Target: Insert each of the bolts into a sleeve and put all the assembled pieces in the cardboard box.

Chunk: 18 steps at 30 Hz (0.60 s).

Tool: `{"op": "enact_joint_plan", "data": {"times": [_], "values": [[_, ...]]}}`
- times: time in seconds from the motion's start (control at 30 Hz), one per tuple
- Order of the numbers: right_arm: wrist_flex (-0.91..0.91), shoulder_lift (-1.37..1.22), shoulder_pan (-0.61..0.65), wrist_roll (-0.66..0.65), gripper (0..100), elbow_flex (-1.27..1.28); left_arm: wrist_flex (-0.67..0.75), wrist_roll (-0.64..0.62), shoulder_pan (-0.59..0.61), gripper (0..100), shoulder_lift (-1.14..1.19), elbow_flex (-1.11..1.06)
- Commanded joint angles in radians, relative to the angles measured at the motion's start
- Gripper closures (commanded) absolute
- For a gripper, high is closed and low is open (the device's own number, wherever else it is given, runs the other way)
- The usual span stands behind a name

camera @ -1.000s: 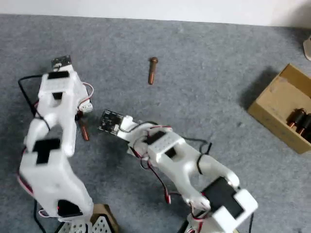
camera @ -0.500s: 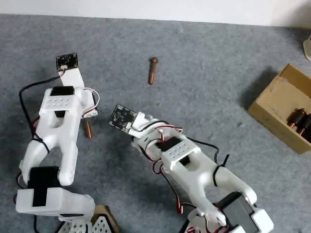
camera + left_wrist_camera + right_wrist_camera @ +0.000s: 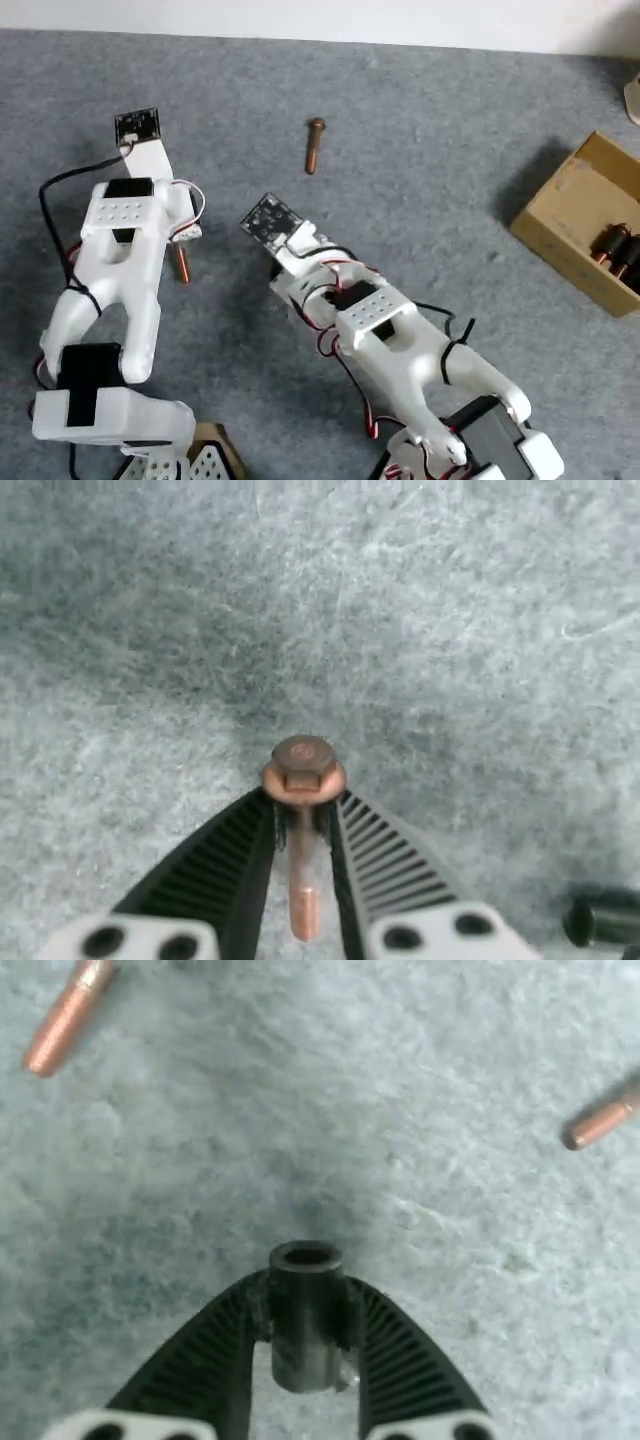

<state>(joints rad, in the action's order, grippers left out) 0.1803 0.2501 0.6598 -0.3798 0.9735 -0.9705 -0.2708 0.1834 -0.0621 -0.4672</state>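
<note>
Left claw [image 3: 302, 802] is clamped tight on a copper-coloured hex-head metal bolt [image 3: 303, 772]. The black ribbed fingers [image 3: 232, 855] pinch the shank right under the head, and the plain end points back toward the wrist. From where I'm standing that arm is over on the left side of the grey felt-like table cover [image 3: 430, 120], and the bolt pokes out just beside its wrist, on the side facing the other arm.

Right claw [image 3: 305, 1285] is clenched around a short black cylindrical sleeve [image 3: 305, 1330]. It's gripped around the barrel, with the open hollow end facing away from the wrist. That arm sits mid-table, its claw near the left one but not touching it.

A second copper bolt [image 3: 313, 145] lies loose on the cover, out past both claws, head pointing to the far edge.

The brown cardboard box [image 3: 565, 215] is off at the right edge, well apart from both arms. There are a few assembled pieces [image 3: 615, 248] in it, dark sleeves with copper showing at the ends. Can't tell exactly how many from here.
</note>
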Motion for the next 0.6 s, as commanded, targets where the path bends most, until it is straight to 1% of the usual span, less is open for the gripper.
{"op": "enact_joint_plan", "data": {"times": [0.0,0.1,0.23,0.37,0.43,0.57], "values": [[-0.179,0.054,-0.065,0.006,99.5,0.070,0.048,-0.014,-0.050,100,-0.136,-0.051],[-0.352,0.056,-0.090,0.002,99.5,0.173,0.127,-0.015,-0.064,100,-0.254,-0.168],[-0.403,0.054,-0.087,0.002,99.5,0.240,0.201,-0.020,-0.064,100,-0.363,-0.263],[-0.421,0.047,-0.087,0.005,99.5,0.239,0.275,-0.021,-0.064,100,-0.367,-0.308],[-0.503,0.044,-0.070,0.006,99.5,0.242,0.325,-0.034,-0.065,100,-0.367,-0.334],[-0.679,0.042,-0.012,0.003,99.5,0.305,0.433,-0.107,-0.065,100,-0.367,-0.386]]}}
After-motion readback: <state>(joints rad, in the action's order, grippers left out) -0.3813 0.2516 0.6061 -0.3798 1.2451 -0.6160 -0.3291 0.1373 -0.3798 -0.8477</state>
